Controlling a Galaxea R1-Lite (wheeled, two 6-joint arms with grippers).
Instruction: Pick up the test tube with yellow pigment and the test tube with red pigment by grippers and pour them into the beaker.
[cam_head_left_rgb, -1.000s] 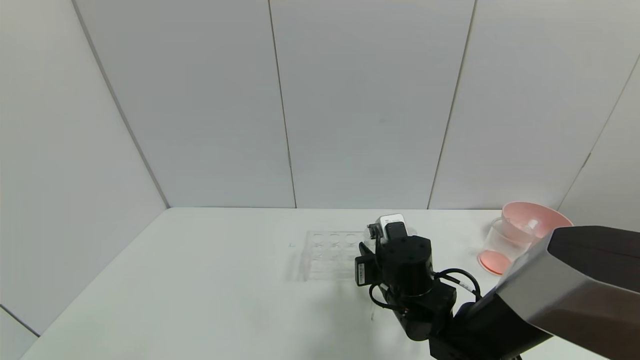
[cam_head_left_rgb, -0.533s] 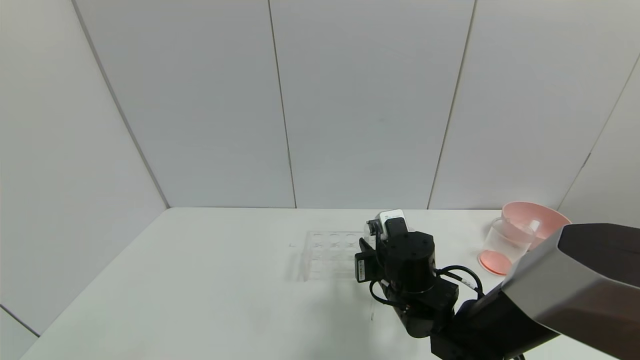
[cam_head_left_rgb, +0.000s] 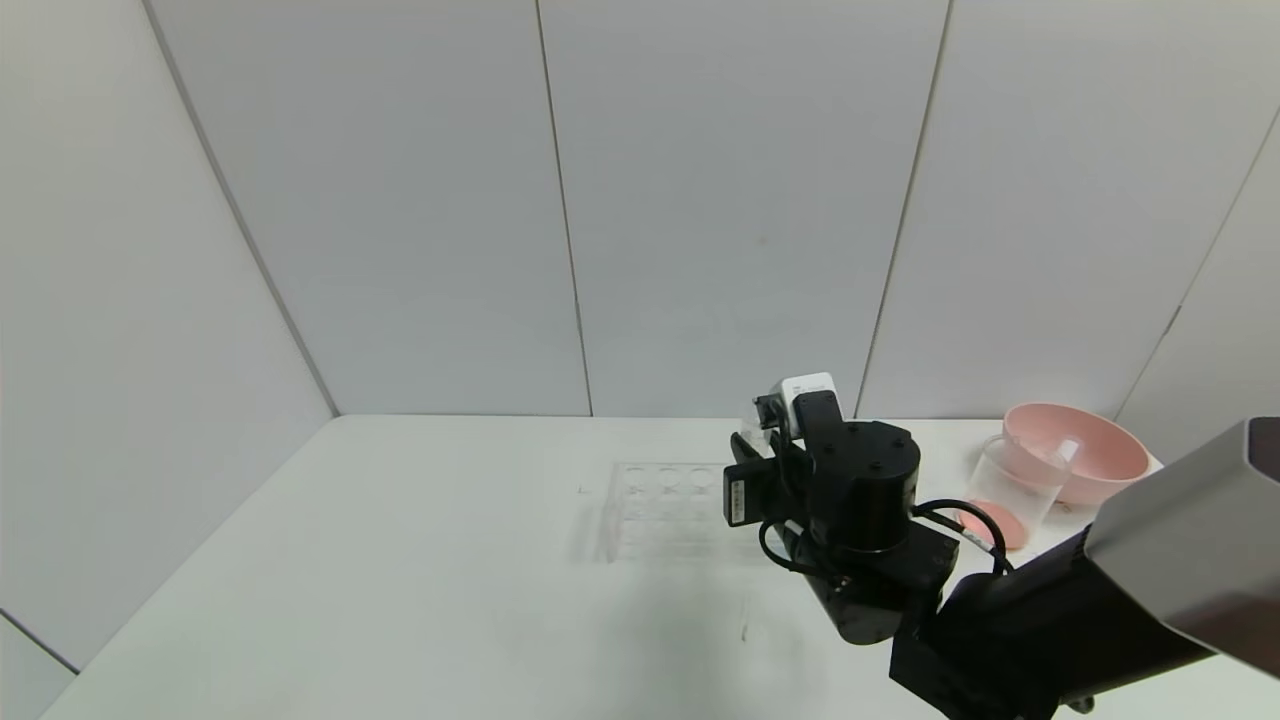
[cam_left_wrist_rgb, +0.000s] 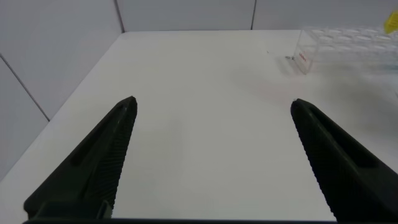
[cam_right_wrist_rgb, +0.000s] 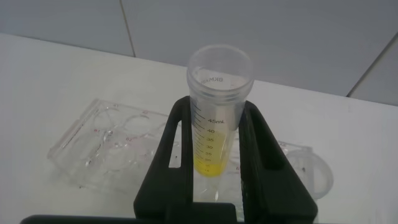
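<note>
Two grippers, one load. Table (cam_head_left_rgb: 400, 560): white, bearing all else. Pink bowl (cam_head_left_rgb: 1085, 465): far right, not for use. Tube rack (cam_head_left_rgb: 665, 505): clear, multi-hole, mid-table, holes seemingly vacant. Beaker (cam_head_left_rgb: 1015, 490): clear, just beside the bowl on its near side, reddish liquid pooled at its base, so red share judged likely poured; no test tube with red pigment to be found in any view. Right gripper (cam_right_wrist_rgb: 215, 121): raised above the right end of the rack, to the left of the beaker, black fingers (cam_right_wrist_rgb: 180, 143) clamped on both sides of the test tube with yellow pigment (cam_right_wrist_rgb: 217, 81). Tube upright, mouth uncapped, grip at mid-barrel over the printed graduations, yellow liquid low in the tube beneath the hold. Left gripper (cam_left_wrist_rgb: 212, 104): idle over bare table, left of the rack, fingers spread wide, holding nothing. Handling, as judged: light, rigid, thin-walled, smooth and thus prone to slipping or rotating in the pads; crush risk under hard squeeze. Mid-barrel hold suitable, leaving the lip free for pouring; slow tilt advised, small charge, open mouth, spill likely with any jerk.
</note>
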